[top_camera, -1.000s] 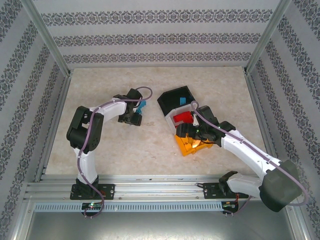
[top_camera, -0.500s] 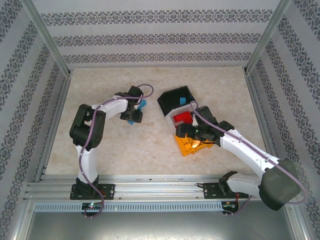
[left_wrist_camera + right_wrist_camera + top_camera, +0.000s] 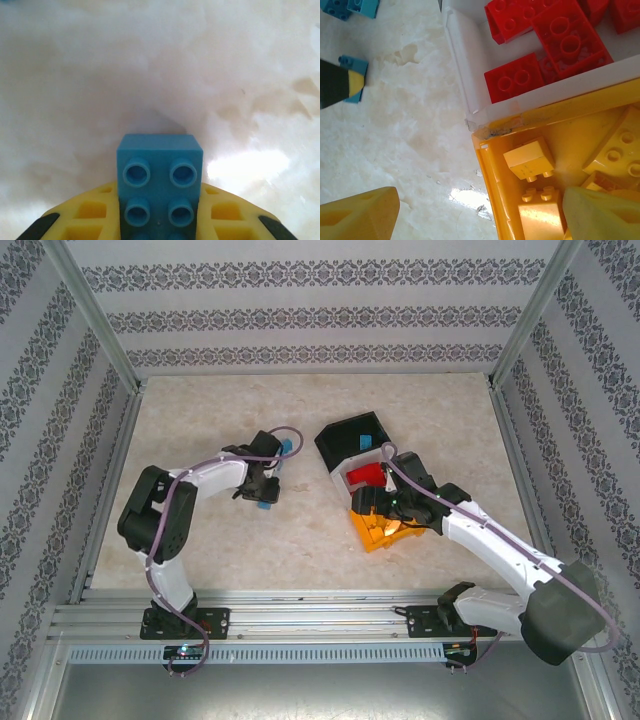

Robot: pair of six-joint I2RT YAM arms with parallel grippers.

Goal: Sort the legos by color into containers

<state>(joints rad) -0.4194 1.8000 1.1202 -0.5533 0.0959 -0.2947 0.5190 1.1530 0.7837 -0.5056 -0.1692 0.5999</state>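
Now your left gripper (image 3: 263,487), well left of the bins (image 3: 338,443), has just closed its fingers on a blue brick (image 3: 160,170), so that one looks ready to be carried to a bin. A second blue brick (image 3: 288,447) lies nearer the bins. Your right gripper (image 3: 477,207) hangs open and empty over the orange bin (image 3: 487,165), unmoved. The table (image 3: 200,410) is pale marbled stone, and patterned walls (image 3: 320,315) enclose it.
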